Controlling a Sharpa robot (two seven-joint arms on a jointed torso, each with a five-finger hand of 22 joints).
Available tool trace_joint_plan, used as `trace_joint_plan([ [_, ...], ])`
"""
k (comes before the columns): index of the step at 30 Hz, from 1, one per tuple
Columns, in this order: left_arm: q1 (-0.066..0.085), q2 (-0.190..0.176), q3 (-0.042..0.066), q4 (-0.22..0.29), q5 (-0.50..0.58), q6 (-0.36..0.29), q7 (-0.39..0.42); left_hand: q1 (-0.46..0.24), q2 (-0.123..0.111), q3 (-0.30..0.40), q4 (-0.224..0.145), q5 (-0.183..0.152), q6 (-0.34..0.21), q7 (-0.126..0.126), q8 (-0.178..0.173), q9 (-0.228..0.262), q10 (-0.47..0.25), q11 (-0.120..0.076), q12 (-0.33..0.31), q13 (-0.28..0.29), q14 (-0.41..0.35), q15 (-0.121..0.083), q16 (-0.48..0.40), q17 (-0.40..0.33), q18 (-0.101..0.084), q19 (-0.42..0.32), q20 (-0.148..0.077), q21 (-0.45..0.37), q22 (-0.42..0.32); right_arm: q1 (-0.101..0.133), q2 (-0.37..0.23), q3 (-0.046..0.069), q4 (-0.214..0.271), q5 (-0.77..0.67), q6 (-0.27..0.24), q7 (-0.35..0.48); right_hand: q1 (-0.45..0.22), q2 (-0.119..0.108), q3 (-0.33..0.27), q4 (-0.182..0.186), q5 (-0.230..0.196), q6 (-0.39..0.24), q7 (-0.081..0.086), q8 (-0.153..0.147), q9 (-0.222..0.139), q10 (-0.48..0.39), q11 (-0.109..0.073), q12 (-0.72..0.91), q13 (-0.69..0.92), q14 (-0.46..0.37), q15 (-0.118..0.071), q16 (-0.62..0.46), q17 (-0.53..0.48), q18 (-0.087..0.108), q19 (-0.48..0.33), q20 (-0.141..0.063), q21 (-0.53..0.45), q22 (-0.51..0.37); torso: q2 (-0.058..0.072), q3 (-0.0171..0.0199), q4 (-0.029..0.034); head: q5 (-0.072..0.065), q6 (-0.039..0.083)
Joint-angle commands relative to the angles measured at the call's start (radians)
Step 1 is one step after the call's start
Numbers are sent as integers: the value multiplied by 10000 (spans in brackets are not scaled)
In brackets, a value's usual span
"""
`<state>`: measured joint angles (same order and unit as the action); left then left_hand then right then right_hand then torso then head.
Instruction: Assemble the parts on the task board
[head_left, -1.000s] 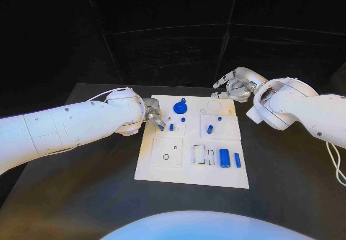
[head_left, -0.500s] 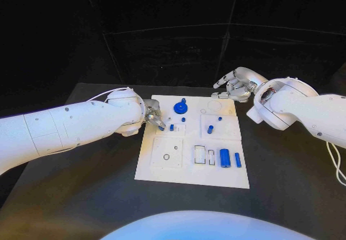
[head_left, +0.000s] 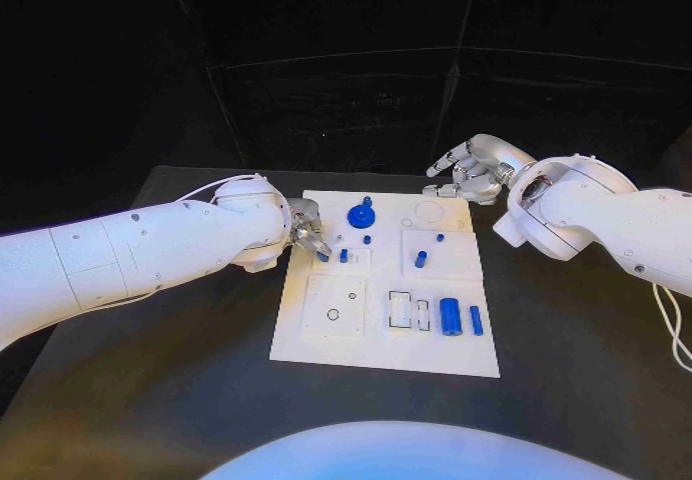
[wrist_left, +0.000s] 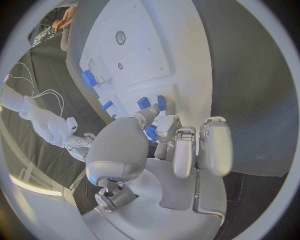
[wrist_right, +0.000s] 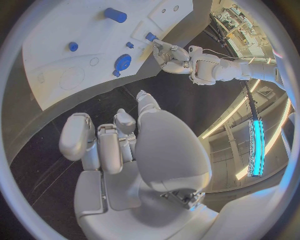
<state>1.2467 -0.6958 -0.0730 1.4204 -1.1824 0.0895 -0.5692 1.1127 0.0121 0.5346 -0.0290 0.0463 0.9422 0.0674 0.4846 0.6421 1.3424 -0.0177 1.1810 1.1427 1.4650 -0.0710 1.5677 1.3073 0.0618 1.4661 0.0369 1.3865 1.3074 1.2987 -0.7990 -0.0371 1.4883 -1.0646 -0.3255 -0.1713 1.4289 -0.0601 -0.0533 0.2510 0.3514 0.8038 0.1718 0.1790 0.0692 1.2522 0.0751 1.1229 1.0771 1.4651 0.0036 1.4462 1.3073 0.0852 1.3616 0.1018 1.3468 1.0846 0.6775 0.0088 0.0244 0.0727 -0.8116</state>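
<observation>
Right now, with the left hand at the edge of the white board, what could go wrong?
1. The left hand pinches a small blue piece by its fingertips; it might slip or go in tilted.
2. Two blue pegs stand close beside that hand, so the fingers could knock them.
3. The board seems to lie loose, so pressing might shift it.

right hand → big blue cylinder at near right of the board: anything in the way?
Nothing visible blocks it. The right hand hovers off the task board's far right corner, holding nothing. Between it and the large blue cylinder stand only low parts: a small blue peg and a taller one.
</observation>
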Motion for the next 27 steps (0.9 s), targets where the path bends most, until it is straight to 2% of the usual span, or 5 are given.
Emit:
trace_joint_plan([
  [1, -14, 37, -14, -40, 287, 197, -26, -160, -36, 543, -472, 25, 24, -104, 45, 20, 60, 18, 1, 2, 1058, -32, 31, 2634, -62, 140, -26, -50, 451, 19, 11, 5, 9, -24, -4, 108, 9, 65, -72, 7, 61, -73, -29, 63, -12, -34, 23, 40, -6, 560, -64, -52, 408, 70, -34, -4, -41, -8, 3, -1, -4, -3, -3],
  [7, -14, 99, -29, -137, 343, 233, -53, -663, -242, 181, -133, 17, 141, -160, 160, 67, 86, -19, 47, 26, 1058, -62, 31, 2634, -65, 153, -48, -41, 473, 19, 15, 5, 5, -23, -3, 107, 10, 66, -73, 7, 61, -73, -29, 64, -12, -32, 23, 42, -3, 560, -64, -53, 407, 69, -33, -4, -40, -5, 3, -2, -6, -9, -12],
  [17, -14, 187, -57, -268, 360, 101, -243, -1467, -572, -941, 469, 18, 413, -290, 549, 253, 133, -131, 164, 106, 1058, -159, 31, 2634, -81, 192, -133, 1, 546, 19, 13, 5, 7, -23, 21, 101, 11, 69, -80, 11, 62, -72, -29, 67, -12, -20, 23, 60, 15, 567, -64, -37, 435, 66, -25, -4, -32, 11, -1, -3, -1, -29, -31],
  [27, -14, 216, -60, -359, 362, -32, -306, -1562, -570, -1614, 673, 20, 380, -338, 753, 366, 136, -170, 208, 136, 1058, -208, 31, 2634, -85, 205, -187, 4, 569, 19, 17, 5, 1, -23, 17, 103, 9, 72, -85, 15, 62, -72, -29, 69, -11, -31, 23, 46, -4, 564, -64, -45, 422, 68, -30, -4, -38, -1, -2, 1, -5, -30, -32],
])
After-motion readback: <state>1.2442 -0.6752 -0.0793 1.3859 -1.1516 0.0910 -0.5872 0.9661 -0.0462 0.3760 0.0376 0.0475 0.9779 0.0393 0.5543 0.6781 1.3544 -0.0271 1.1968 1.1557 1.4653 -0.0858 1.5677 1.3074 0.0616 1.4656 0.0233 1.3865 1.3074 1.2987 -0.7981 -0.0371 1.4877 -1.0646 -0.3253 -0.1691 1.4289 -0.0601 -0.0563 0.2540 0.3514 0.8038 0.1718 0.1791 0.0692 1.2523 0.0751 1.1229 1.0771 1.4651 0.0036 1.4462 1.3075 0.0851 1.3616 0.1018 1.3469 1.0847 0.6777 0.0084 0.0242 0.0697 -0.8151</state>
